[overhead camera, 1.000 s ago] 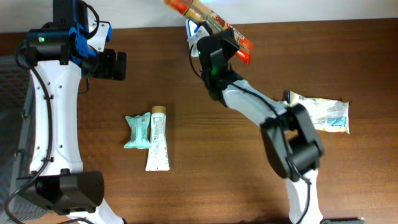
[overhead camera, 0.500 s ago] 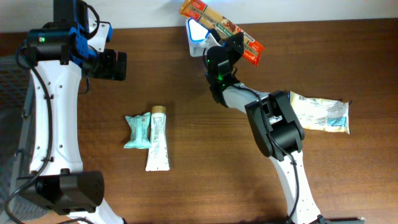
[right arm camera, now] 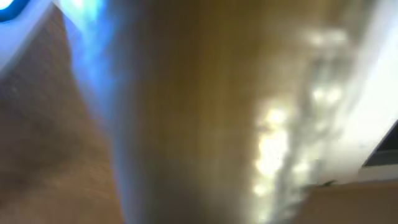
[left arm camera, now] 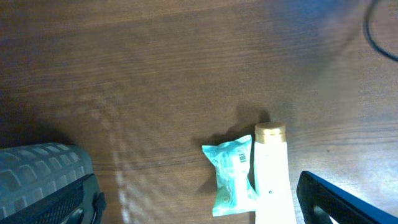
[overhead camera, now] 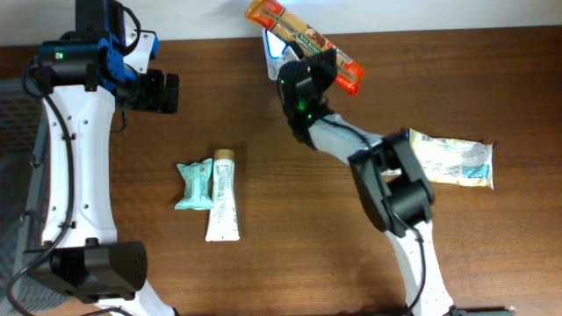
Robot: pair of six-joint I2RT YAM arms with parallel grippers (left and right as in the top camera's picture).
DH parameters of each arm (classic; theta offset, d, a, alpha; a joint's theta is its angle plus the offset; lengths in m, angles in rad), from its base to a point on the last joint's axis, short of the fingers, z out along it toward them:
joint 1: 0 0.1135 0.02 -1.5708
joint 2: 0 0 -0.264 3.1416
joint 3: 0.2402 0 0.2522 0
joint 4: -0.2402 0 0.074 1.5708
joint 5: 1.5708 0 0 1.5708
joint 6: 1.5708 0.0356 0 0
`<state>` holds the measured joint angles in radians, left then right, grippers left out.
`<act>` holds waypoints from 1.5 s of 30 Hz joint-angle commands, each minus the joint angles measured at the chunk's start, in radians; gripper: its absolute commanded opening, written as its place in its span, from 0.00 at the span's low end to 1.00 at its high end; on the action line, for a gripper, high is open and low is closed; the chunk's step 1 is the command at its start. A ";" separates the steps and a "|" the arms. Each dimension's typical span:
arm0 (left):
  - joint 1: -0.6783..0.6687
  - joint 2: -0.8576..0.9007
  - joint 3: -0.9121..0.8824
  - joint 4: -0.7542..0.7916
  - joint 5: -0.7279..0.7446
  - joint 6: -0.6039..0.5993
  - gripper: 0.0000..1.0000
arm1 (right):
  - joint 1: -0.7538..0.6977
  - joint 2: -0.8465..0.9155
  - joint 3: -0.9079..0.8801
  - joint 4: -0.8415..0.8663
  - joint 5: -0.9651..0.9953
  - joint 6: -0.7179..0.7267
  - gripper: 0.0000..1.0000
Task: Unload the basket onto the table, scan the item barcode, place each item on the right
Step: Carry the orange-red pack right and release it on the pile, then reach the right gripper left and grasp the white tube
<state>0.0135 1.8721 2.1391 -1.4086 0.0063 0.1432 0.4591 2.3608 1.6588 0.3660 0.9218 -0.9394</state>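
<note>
- Snack bar (overhead camera: 288,25) in an orange and red wrapper is up at the far edge of the table (overhead camera: 290,228), lifted off the wood and lying on a slant, its left end further back than its right.
- Right gripper (overhead camera: 325,65) is clamped on the bar near the bar's right end, with the fingers narrow around the wrapper.
- Right wrist camera gives only a blur: a tan, glossy surface fills the view, with a blue glow at the upper left.
- A white device with a blue light (overhead camera: 273,46) sits just below the bar's left half in the overhead view; the bar crosses its upper edge there.
- A pale printed packet (overhead camera: 457,160) lies flat near the table's right side, partly behind the right arm.
- A teal packet (overhead camera: 195,186) and a white tube with a tan cap (overhead camera: 223,206) lie side by side and touching at left of centre, the cap pointing toward the far edge.
- Left gripper (overhead camera: 167,90) hangs above the bare wood at far left with its fingers spread wide, grasping nothing, well apart from the bar.
</note>
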 commanded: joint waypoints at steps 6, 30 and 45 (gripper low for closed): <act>0.003 -0.006 0.006 0.001 -0.003 0.019 0.99 | -0.008 -0.573 0.049 -0.808 -0.536 0.981 0.04; 0.003 -0.006 0.006 0.001 -0.003 0.019 0.99 | -0.518 -0.587 -0.180 -1.616 -1.139 1.125 0.73; 0.003 -0.006 0.006 0.001 -0.003 0.019 0.99 | 0.178 -0.356 -0.295 -0.913 -1.434 1.528 0.63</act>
<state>0.0135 1.8721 2.1391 -1.4097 0.0063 0.1432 0.6029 1.9759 1.3888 -0.5678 -0.5365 0.5243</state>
